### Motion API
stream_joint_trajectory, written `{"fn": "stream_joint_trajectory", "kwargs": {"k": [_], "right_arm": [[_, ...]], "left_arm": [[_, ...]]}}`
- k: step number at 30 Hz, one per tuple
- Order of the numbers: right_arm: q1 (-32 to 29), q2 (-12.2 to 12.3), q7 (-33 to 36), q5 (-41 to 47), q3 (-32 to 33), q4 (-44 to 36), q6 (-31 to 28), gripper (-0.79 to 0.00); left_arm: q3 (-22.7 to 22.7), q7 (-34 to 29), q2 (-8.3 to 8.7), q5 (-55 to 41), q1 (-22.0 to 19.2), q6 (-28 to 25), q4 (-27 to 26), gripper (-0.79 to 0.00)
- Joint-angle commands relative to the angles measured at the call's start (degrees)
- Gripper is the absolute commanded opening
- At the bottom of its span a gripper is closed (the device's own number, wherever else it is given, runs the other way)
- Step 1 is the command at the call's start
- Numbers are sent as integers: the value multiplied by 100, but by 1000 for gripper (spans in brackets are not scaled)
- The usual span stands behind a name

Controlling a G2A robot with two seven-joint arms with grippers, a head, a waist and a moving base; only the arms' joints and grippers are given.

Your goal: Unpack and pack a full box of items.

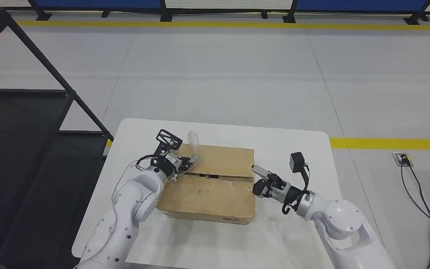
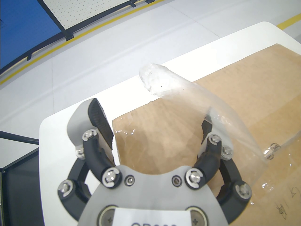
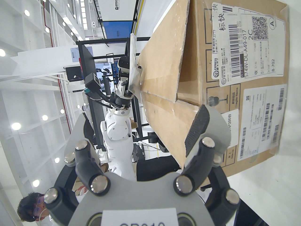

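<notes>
Left hand (image 1: 180, 159), top view: poised over the far-left corner of the single brown cardboard box (image 1: 208, 191). The box lies with its top flaps slightly ajar on the white desk (image 1: 289, 232), its long axis running left to right. One strip of clear packing tape (image 1: 193, 141) stands up from the box's left end, just beside this hand. The right hand (image 1: 261, 180) sits at the box's right end, level with the centre seam.

Left wrist view: the jaws are spread wide and grip nothing. The tape curls up off the lid and appears to cling to one finger (image 2: 208, 128).

Right wrist view: the jaws are likewise wide apart and empty, with one finger (image 3: 200, 128) just beside the labelled end face.

Judgement: of the two hands, the left is nearer the tape. The unpeeled length lies to its right along the seam, so any pull would follow the long axis.
</notes>
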Motion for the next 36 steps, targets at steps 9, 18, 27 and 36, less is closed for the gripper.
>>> {"fn": "stream_joint_trajectory", "kwargs": {"k": [9,18,27,36], "right_arm": [[439,-222,-190,311,-1126,926,-168,0],[478,-288,-780,441,-1046,823,-1079,0],[139,-218,-844,401,-659,311,-1122,0],[132,-189,-711,516,-427,246,-1167,0]], "left_arm": [[-336,1079,27,-105,765,363,-456,0],[-372,1105,24,87,883,414,-675,0],[-533,1366,33,227,1034,462,-1195,0],[-1657,1349,141,290,1437,854,-1510,0]]}}
